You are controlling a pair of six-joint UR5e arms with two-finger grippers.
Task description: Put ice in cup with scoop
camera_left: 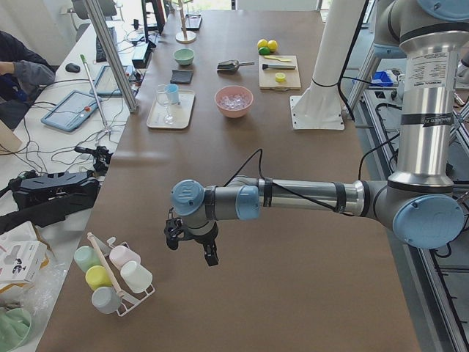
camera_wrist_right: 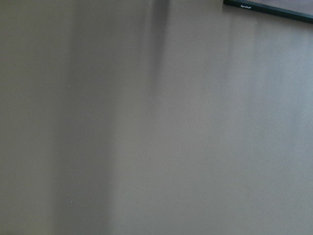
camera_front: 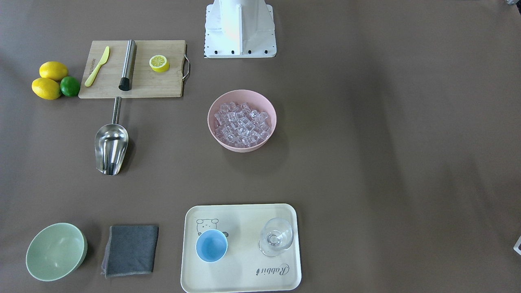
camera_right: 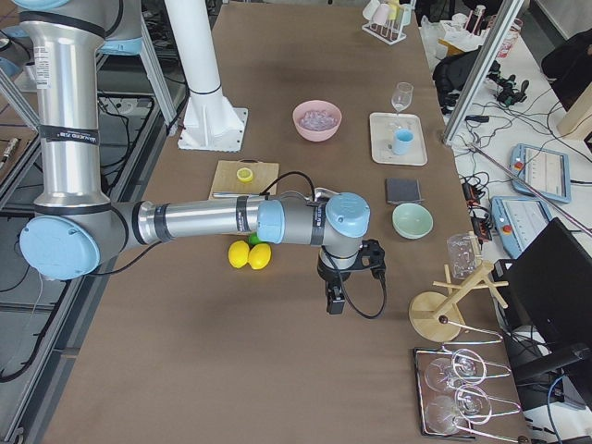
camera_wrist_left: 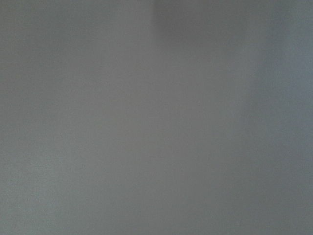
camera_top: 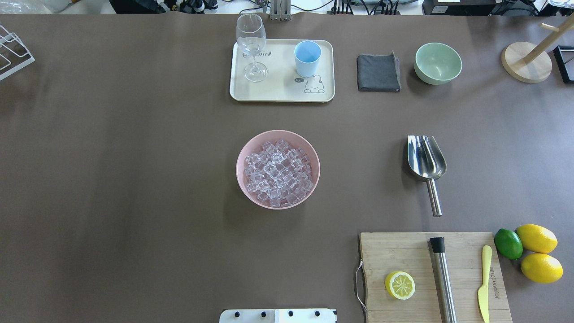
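The scoop [camera_top: 426,158] lies untouched, ice [camera_top: 278,176] fills the pink bowl [camera_top: 247,148], the cup [camera_top: 307,58] stands on the tray [camera_top: 278,89], so step 1 looks pending: the right gripper [camera_right: 348,277], like the left gripper [camera_left: 192,248] too unclear to call parted or closed, must reach the scoop's handle

Brown-covered table [camera_top: 134,157], cluttered white desks [camera_left: 82,79] alongside

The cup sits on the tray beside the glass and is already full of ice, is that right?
Not quite. The cup does sit on the tray beside the glass, but it is empty: the front-facing view looks into it and shows only its blue bottom. The ice lies in the pink bowl.
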